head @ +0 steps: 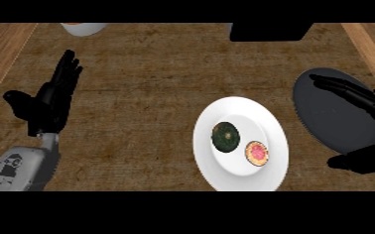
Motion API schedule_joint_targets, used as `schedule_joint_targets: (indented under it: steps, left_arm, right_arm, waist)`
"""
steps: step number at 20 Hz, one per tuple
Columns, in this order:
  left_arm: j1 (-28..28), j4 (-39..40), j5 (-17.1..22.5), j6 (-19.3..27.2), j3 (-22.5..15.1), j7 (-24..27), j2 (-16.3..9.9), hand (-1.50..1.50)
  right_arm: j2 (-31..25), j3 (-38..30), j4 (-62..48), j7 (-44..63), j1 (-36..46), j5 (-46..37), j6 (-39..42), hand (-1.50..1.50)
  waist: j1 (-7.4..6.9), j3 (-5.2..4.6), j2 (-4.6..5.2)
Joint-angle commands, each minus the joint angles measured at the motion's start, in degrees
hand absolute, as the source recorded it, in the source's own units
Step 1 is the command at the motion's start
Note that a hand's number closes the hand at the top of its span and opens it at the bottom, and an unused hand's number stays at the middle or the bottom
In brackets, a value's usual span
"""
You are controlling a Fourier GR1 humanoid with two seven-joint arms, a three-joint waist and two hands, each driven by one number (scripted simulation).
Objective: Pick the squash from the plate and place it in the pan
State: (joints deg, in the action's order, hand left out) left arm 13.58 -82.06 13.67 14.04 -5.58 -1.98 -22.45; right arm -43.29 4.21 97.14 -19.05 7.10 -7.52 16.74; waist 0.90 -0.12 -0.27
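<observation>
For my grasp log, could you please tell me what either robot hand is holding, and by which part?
Nothing is held. The left robot hand is open at the left edge; the right robot hand is open over the pan. The squash lies on the plate.

One white plate (242,178); one squash (226,137); one pan (330,124); two hands: left (51,99), right (351,96).

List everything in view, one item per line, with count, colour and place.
plate: one, white, lower centre-right of the counter
squash: one, dark green, on the plate's left part
round food piece: one, pink with an orange rim, on the plate, right of the squash
pan: one, dark grey, right of the plate
white dish: one, partly cut off at the top left
black object: one, top edge, right of centre
counter: one, brown
left hand: one, black, open, at the left, resting
right hand: one, black, open, over the pan
</observation>
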Motion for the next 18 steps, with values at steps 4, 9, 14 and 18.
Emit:
schedule_joint_targets:
  steps: [4,9,14,18]
  left_arm:
    - [-2.5,-1.4,-1.4,-0.9,0.5,1.3,1.6,0.00]
    - [-2.8,-1.0,-2.7,-2.2,1.0,2.3,3.3,0.00]
    - [-0.5,-1.7,-2.6,-3.5,2.9,-1.4,2.1,0.00]
    - [-0.1,-0.3,-4.9,-2.8,2.4,-1.6,4.1,0.00]
  right_arm:
    - [-1.5,-1.5,13.7,20.7,6.5,3.1,7.0,-1.50]
    - [5.8,4.7,15.6,27.8,11.2,-4.3,6.2,-1.50]
    - [10.9,8.6,14.3,29.5,12.9,-2.8,10.1,-1.50]
    - [14.9,10.1,18.0,36.2,14.8,-0.6,13.4,-1.50]
  waist:
    - [-0.89,0.06,0.11]
    - [-1.10,0.09,0.22]
    - [-1.11,0.11,0.23]
    - [-0.96,0.10,0.21]
